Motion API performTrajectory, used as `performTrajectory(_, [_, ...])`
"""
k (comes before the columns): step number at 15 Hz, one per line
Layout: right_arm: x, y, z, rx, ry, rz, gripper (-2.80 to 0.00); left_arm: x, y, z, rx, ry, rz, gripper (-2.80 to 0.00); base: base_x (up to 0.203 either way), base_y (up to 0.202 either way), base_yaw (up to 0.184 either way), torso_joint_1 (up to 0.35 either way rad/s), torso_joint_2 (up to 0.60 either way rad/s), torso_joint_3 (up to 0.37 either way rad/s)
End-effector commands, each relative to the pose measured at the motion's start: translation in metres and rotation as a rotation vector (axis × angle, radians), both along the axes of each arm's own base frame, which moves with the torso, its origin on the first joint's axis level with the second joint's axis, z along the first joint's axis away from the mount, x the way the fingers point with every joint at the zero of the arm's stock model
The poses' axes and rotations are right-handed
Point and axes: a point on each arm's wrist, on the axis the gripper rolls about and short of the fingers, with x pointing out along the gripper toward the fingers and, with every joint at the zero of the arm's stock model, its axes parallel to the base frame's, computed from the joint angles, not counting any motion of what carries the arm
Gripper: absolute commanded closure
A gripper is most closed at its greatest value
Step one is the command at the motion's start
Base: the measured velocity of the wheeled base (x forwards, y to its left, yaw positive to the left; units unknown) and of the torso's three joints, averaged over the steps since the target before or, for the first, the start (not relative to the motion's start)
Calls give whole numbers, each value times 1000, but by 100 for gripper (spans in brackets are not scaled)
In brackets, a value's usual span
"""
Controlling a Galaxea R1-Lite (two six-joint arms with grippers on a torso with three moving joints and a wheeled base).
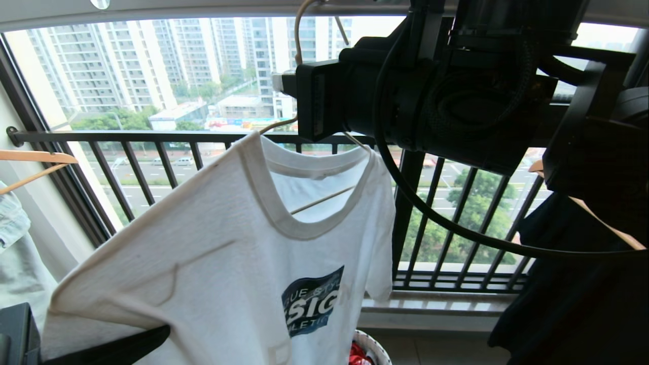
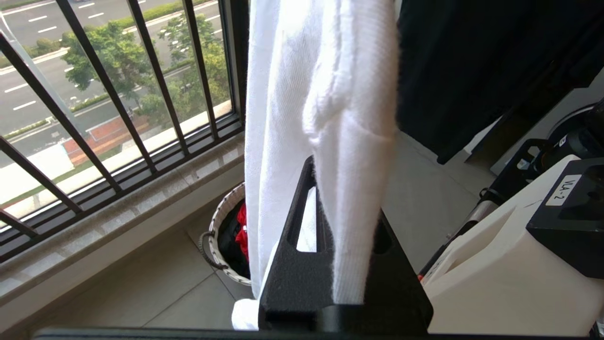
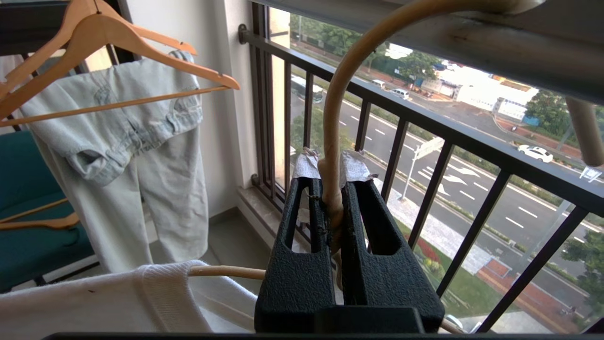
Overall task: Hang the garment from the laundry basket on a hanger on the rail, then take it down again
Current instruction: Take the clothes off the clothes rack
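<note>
Both grippers are clamping: the right gripper (image 3: 332, 182) is pinching the hanger (image 3: 337, 94) neck below the rail (image 3: 495, 33). The left gripper (image 2: 347, 208) is seemingly gripping the garment (image 1: 223, 253) sleeve.

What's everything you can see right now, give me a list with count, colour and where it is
T-shirt: one, white with a dark blue chest print, on the hanger.
Hanger: one, cream wire, hook curving up to the rail.
Rail: one, grey, overhead.
Basket: one, white woven, on the floor by the window sill, red and dark cloth inside.
Wooden hangers: at least two, light wood, left of the T-shirt.
Denim garment: one, pale, on a wooden hanger.
Black garment: one, right of the T-shirt.
Railing: one, black bars, at the window.
Left gripper: shut on the T-shirt's sleeve.
Right gripper: shut on the hanger's neck under the hook.
</note>
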Motion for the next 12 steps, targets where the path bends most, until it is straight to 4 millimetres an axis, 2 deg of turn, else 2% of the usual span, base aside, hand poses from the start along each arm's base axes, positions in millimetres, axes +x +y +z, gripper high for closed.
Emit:
performTrajectory(1, [0, 0, 1, 3, -1, -4, 0, -2, 2, -1, -4, -3, 0, 0, 0, 0, 0, 0, 0, 0])
performTrajectory(4, [0, -1, 3, 10, -6, -7, 0, -7, 7, -4, -20, -6, 4, 0, 0, 0, 0, 0, 0, 0])
performTrajectory(8, [-1, -3, 7, 3, -1, -10, 0, -22, 19, -22, -31, -13, 7, 0, 0, 0, 0, 0, 0, 0])
performTrajectory(12, [0, -7, 11, 2, 0, -19, 0, -36, 32, -33, -16, 29, 9, 0, 0, 0, 0, 0, 0, 0])
